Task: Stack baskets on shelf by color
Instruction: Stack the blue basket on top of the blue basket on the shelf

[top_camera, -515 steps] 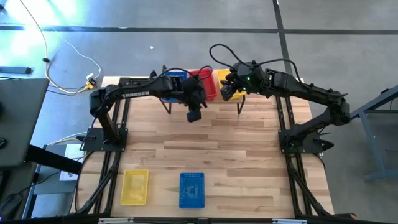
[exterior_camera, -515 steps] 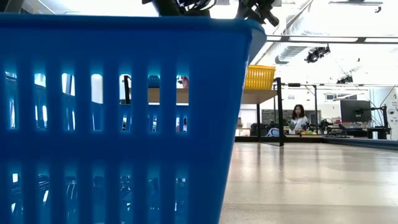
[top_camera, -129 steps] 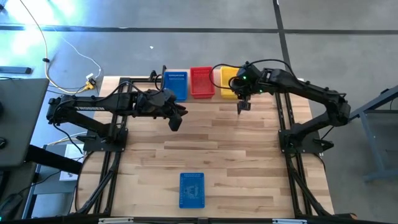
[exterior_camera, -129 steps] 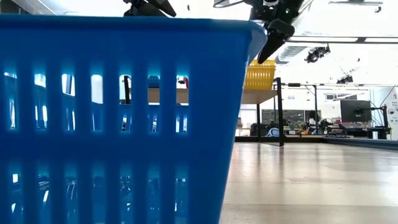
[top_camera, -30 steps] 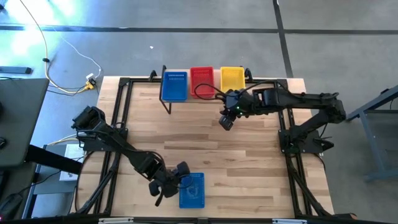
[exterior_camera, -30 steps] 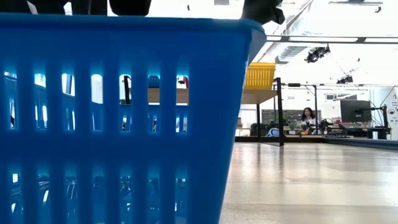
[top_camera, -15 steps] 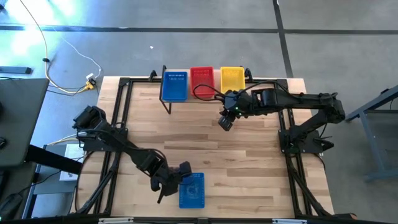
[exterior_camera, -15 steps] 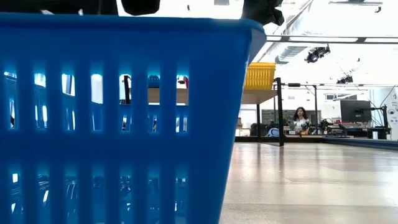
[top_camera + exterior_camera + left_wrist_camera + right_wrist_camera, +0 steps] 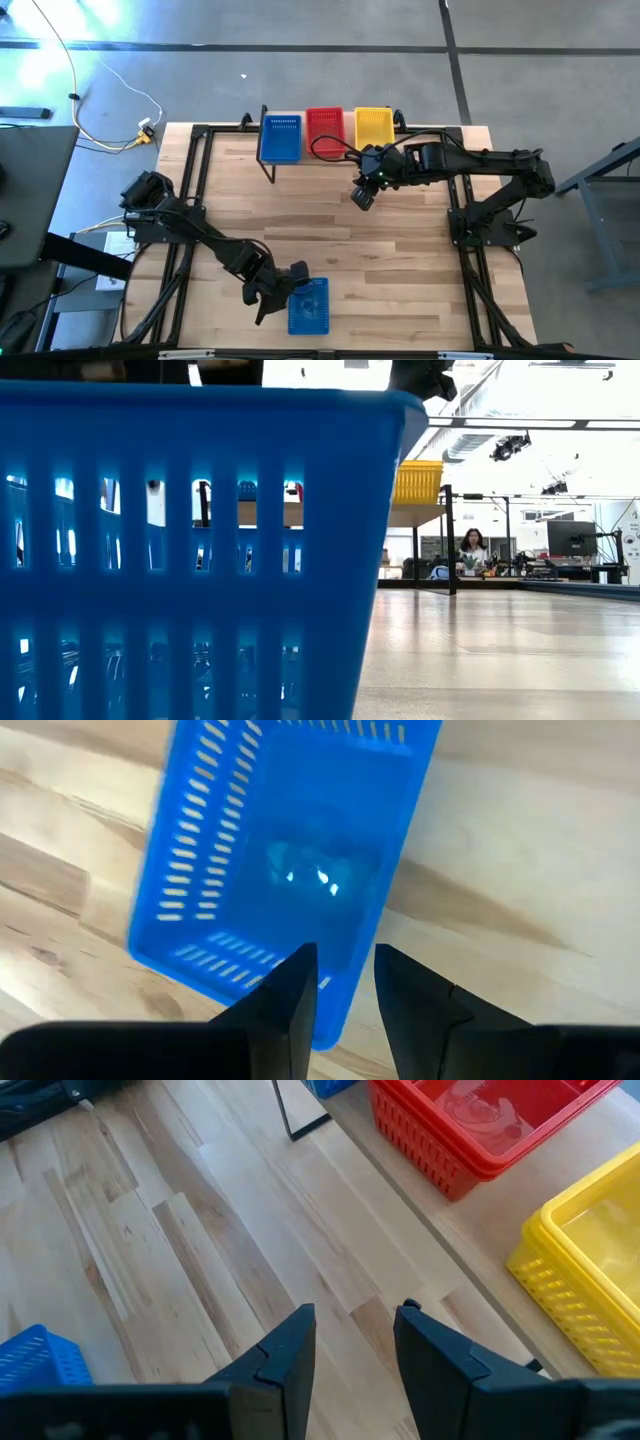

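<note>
A lone blue basket point(image 9: 309, 305) point(image 9: 200, 540) stands upright on the tabletop near the near edge. My left gripper point(image 9: 297, 274) point(image 9: 345, 955) hangs open just above the basket's far-left corner point(image 9: 338, 1015), one finger over the inside and one outside the long wall. On the shelf point(image 9: 440, 1245) at the far edge sit a blue stack point(image 9: 281, 138), a red stack point(image 9: 325, 131) point(image 9: 480, 1120) and a yellow stack point(image 9: 374, 127) point(image 9: 590, 1250). My right gripper point(image 9: 363, 197) point(image 9: 355, 1315) waits open over the table in front of the shelf. My left gripper straddles the blue basket's far-left corner point(image 9: 338, 1015) from above, slanting in from the table's left. I cannot tell whether either finger touches the rim. The basket rests flat on the table.
Bare wooden planks point(image 9: 400, 260) stretch between the shelf and the lone basket. The shelf's thin black legs point(image 9: 290, 1115) stand at the table's far part. Black arm frames run along both table sides. A person point(image 9: 470, 550) sits far off in the room.
My left gripper has moved far toward the table's near edge, closing in over the blue basket's far-left corner. The basket has stayed where it was.
</note>
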Available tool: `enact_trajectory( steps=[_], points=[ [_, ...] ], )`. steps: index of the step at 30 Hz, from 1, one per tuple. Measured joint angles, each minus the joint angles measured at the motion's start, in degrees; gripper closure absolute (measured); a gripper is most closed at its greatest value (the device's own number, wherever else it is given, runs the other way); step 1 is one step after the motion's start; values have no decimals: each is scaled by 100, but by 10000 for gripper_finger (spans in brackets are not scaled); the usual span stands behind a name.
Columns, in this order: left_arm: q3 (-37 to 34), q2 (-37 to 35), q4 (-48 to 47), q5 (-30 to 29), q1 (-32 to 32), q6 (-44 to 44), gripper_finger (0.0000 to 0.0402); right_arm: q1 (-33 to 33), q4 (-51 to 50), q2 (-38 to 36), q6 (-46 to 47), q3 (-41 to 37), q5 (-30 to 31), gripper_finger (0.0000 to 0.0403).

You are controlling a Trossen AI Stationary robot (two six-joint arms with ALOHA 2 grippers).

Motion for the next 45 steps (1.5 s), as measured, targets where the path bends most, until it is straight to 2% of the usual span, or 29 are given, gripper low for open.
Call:
enact_trajectory(
  steps=[5,10,14,17,21,25,31,40,45],
  points=[
    [22,309,31,-82,-2,-22,310,0,1,0,0,0,-2,279],
    [24,507,10,-418,-46,-22,310,0,1,0,0,0,-2,279],
    [24,556,6,-417,-45,-73,313,0,-1,0,2,0,-2,279],
    [24,555,7,-431,-42,-100,333,0,-2,0,2,0,-10,279],
    [26,528,-10,-462,-44,-519,382,0,-2,0,12,0,-31,279],
    [26,510,-32,-481,-44,-1179,392,0,-4,0,100,0,-31,279],
    [26,433,-157,-638,12,-2799,397,0,-4,0,149,0,-28,279],
    [33,-288,-518,-1643,204,-4732,399,0,-28,0,395,0,17,279],
    [33,-858,-801,-1954,385,-5831,400,1,-30,0,411,0,17,279]
  ],
)
